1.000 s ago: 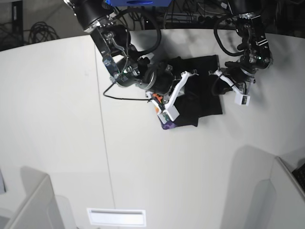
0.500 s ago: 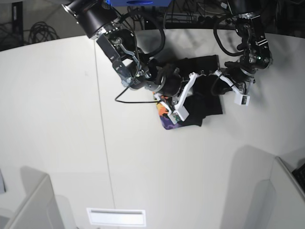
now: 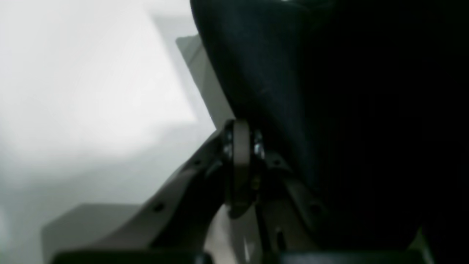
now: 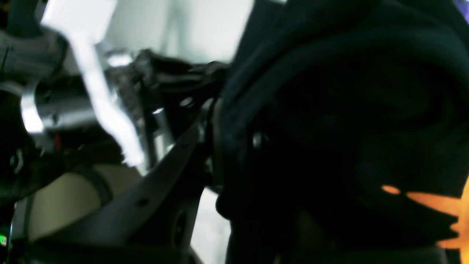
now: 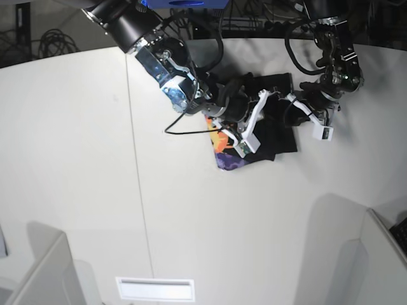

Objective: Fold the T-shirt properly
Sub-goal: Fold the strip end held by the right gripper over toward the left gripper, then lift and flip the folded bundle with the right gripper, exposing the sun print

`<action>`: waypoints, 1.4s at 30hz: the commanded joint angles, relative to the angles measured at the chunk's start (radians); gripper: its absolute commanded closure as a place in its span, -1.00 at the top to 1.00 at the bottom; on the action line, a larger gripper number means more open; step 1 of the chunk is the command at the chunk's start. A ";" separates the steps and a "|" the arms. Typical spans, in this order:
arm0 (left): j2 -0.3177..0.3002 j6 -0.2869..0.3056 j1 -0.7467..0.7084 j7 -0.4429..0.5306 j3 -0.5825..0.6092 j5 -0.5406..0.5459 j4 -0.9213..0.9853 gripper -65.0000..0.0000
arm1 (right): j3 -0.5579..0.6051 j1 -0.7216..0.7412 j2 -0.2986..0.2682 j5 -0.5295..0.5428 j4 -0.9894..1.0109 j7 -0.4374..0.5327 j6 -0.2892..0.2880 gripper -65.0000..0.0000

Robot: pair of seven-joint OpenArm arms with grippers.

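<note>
Matt black cloth T-shirt on smooth white table.

The black T-shirt lies bunched and partly folded on the white worktop, its orange and purple print showing at one lower corner.

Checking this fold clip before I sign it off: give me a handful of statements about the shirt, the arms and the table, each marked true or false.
1. The T-shirt lies on the white table. True.
2. Part of its orange and purple print shows at the near-left corner. True.
3. The shirt is spread flat with both sleeves out. False: it is bunched into a compact folded bundle.
4. The right gripper hangs over bare table, clear of the cloth. False: it is at the shirt, with black cloth filling its wrist view.
5. The left gripper is at the shirt's far-right edge. True.
</note>
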State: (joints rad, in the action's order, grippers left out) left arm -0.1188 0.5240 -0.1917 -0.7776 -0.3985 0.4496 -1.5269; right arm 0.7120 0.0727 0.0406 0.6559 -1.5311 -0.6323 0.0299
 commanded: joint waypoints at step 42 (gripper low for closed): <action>-0.025 0.121 -0.101 -0.026 -0.287 -0.002 -0.143 -1.00 | 0.005 0.066 0.032 0.020 0.074 0.045 0.067 -0.25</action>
State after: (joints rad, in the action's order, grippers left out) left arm -0.1238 0.6434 -0.2886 -0.8196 -0.6773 0.4385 -1.6539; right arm 0.7177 0.1207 0.0605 0.6689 -1.4384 -0.6056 0.0990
